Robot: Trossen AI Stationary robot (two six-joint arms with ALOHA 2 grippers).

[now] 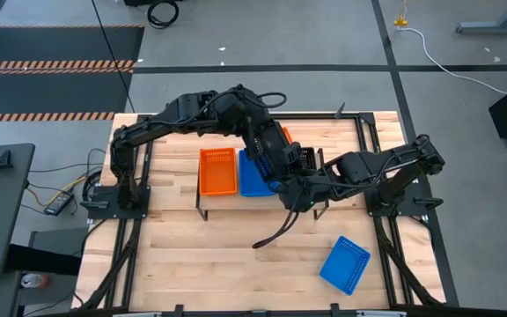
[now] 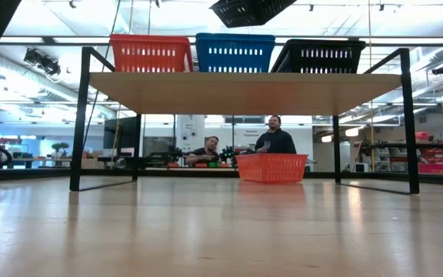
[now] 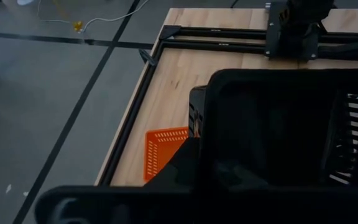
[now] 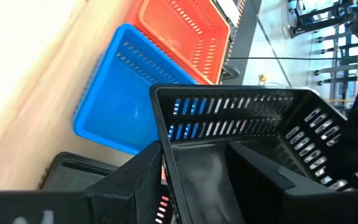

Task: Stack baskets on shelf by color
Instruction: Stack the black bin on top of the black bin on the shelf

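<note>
From above, we see both arms meeting over the shelf (image 1: 202,204): the left gripper (image 1: 275,167) and right gripper (image 1: 302,180) crowd a black basket (image 1: 299,158) at its right end. An orange basket (image 1: 219,172) and a blue basket (image 1: 253,174) sit side by side on the board; a second blue basket (image 1: 345,263) lies apart on the tabletop (image 1: 218,264).

At table height, three baskets line the shelf top, and another orange basket (image 2: 272,167) rests beyond it, before two people (image 2: 275,138).

The left wrist shows its jaws closed on the black basket's rim.

The right wrist shows the black basket's wall between its spread fingers; whether they grip it, we cannot tell.
</note>
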